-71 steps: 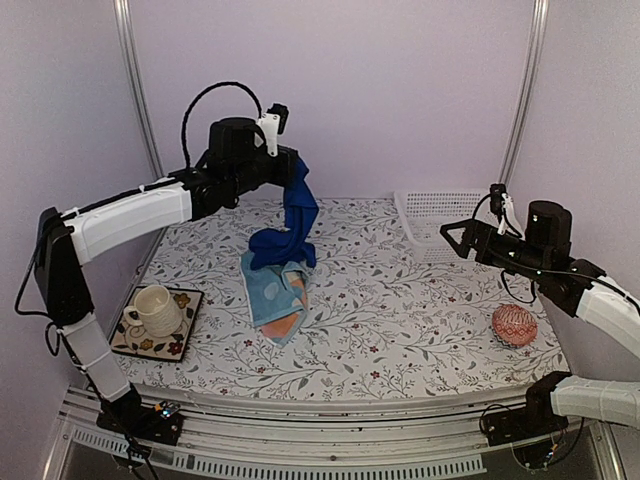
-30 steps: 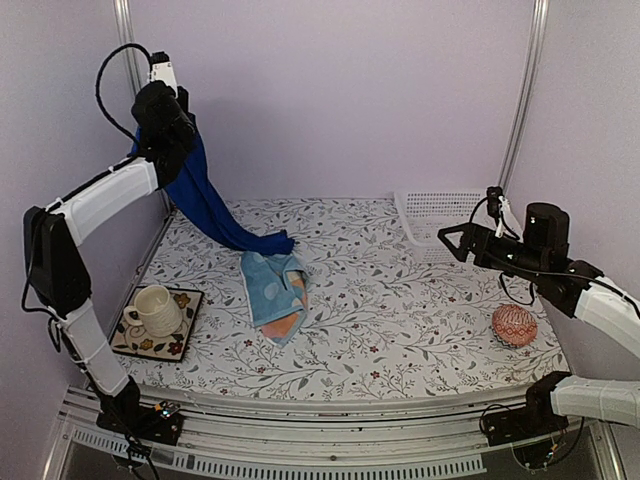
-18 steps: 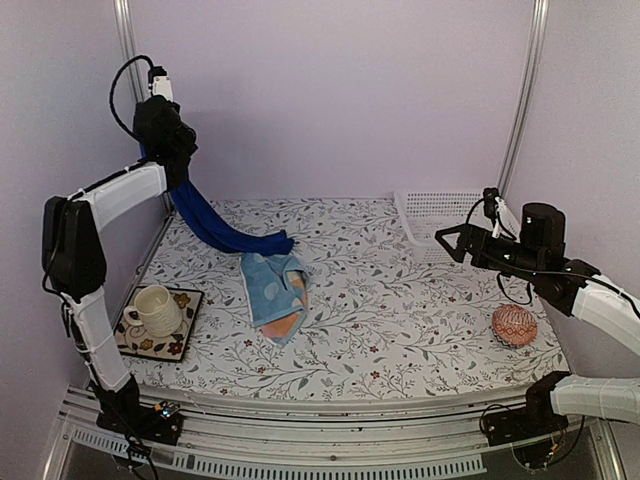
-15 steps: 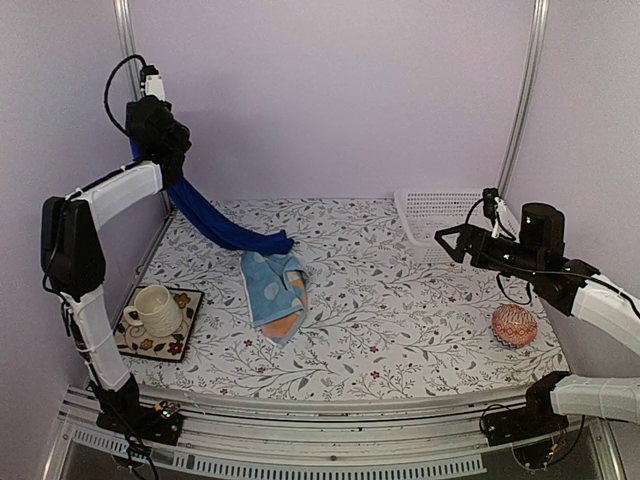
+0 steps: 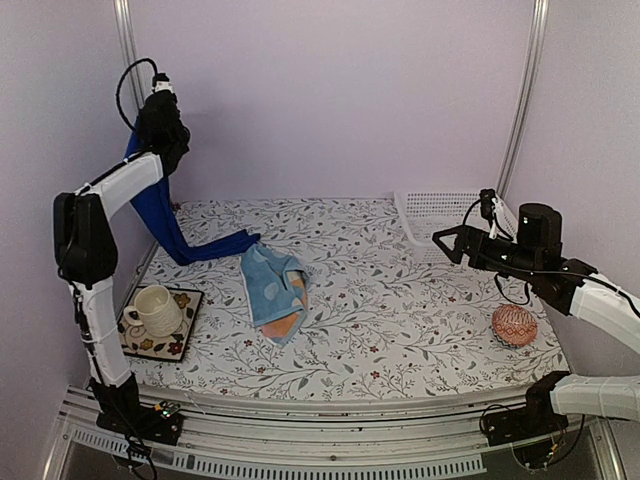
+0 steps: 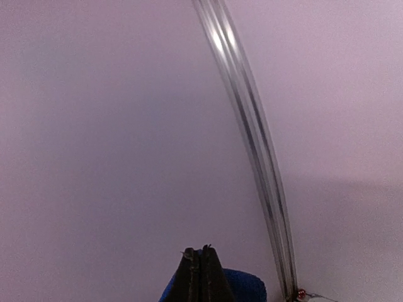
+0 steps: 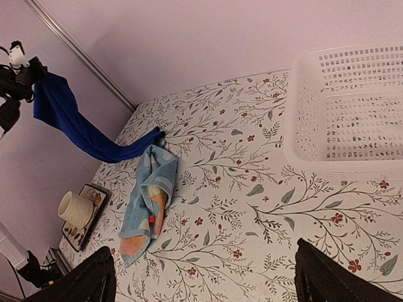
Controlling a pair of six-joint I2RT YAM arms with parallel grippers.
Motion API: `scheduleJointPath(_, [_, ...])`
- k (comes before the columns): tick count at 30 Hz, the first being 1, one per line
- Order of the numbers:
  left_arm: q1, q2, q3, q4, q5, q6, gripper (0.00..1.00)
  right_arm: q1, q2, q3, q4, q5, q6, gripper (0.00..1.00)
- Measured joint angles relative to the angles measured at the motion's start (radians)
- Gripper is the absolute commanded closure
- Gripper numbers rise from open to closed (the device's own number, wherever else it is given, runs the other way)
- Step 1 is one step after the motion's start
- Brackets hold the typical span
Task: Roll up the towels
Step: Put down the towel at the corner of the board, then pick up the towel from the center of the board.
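Note:
My left gripper (image 5: 150, 125) is raised high at the far left by the wall, shut on one end of the long royal-blue towel (image 5: 162, 215). The towel hangs down and its other end trails on the table. In the left wrist view the shut fingers (image 6: 200, 274) pinch blue cloth (image 6: 242, 286). The light-blue towel (image 5: 275, 292) with white and orange marks lies crumpled mid-table, also in the right wrist view (image 7: 146, 201). My right gripper (image 5: 447, 243) is open and empty, hovering above the table's right side.
A white mesh basket (image 5: 432, 218) stands at the back right. A pink-red patterned ball (image 5: 514, 325) lies at the right. A cream cup (image 5: 152, 308) sits on a flowered coaster (image 5: 186, 322) at the front left. A metal post (image 5: 128, 60) runs up behind my left arm.
My left gripper carried the royal-blue towel from above the table's middle up and to the far left, dragging its lower end off the light-blue towel. The right gripper barely moved.

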Motion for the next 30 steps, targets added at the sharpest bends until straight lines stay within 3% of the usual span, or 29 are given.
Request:
scheduleJointPath(2, [-0.005, 0.08, 0.05, -0.101, 0.034, -0.04, 0.88, 0.002, 0.0, 0.0, 0.0, 0.0, 0.0, 0.01])
scheduleJointPath(5, [-0.018, 0.21, 0.109, -0.264, 0.084, -0.1, 0.51, 0.003, 0.0, 0.0, 0.0, 0.0, 0.0, 0.01])
scheduleJointPath(7, [-0.028, 0.274, 0.136, -0.366, 0.122, -0.142, 0.35, 0.004, 0.0, 0.0, 0.0, 0.001, 0.0, 0.01])
scheduleJointPath(12, [-0.047, 0.306, 0.148, -0.625, 0.266, -0.324, 0.14, 0.005, 0.0, 0.0, 0.001, 0.004, 0.0, 0.01])
scheduleJointPath(15, [-0.058, 0.225, 0.083, -0.694, 0.383, -0.443, 0.08, 0.01, 0.007, 0.0, 0.002, 0.005, 0.0, 0.01])
scheduleJointPath(18, [-0.106, 0.043, -0.119, -0.705, 0.465, -0.555, 0.05, 0.016, 0.023, 0.0, 0.006, 0.005, -0.001, 0.01])
scheduleJointPath(23, [-0.369, -0.241, -0.488, -0.631, 0.564, -0.731, 0.04, 0.029, 0.043, 0.0, 0.005, 0.006, -0.003, 0.01])
scheduleJointPath(26, [-0.525, -0.269, -0.636, -0.612, 0.608, -0.83, 0.05, 0.035, 0.043, 0.0, 0.001, 0.006, -0.005, 0.01])
scheduleJointPath(30, [-0.609, -0.282, -0.833, -0.638, 0.625, -0.927, 0.07, 0.041, 0.043, 0.0, -0.002, 0.008, -0.008, 0.01])
